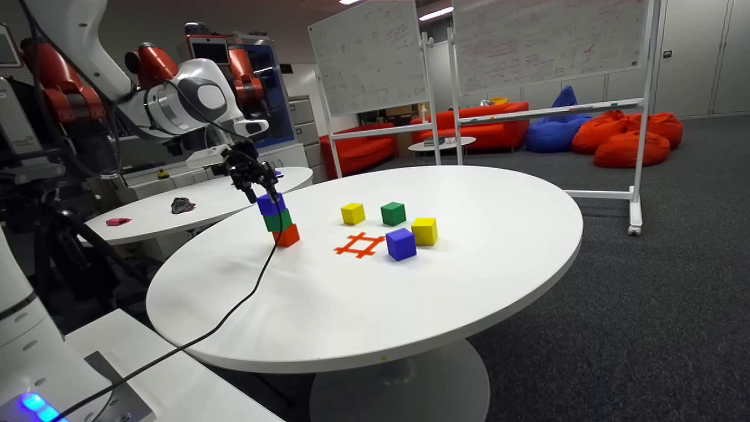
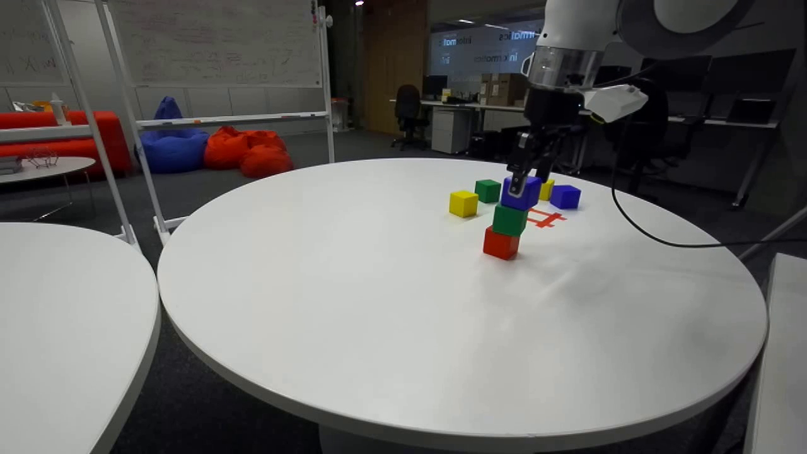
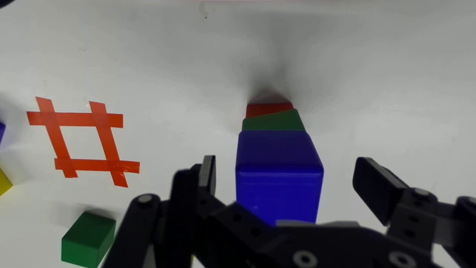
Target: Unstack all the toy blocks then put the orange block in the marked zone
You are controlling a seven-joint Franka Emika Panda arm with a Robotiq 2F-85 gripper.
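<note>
A three-block stack stands on the white table: the orange block point(image 1: 287, 235) at the bottom, a green block point(image 1: 278, 221) in the middle and a blue block point(image 1: 271, 204) on top. Seen from the wrist, the green block point(image 3: 275, 121) is slightly turned against the blue block point(image 3: 279, 186). My gripper point(image 3: 286, 167) is open around the top blue block, with a gap on both sides; one of its fingers point(image 2: 516, 184) hangs in front of that block in an exterior view. The marked zone point(image 3: 80, 119), crossed orange-red tape, lies beside the stack with no block on it.
Loose on the table near the zone are a yellow block point(image 1: 353, 214), a green block point(image 1: 393, 214), another yellow block point(image 1: 424, 231) and a blue block point(image 1: 401, 244). A black cable point(image 1: 252, 293) runs from the arm across the table's near side.
</note>
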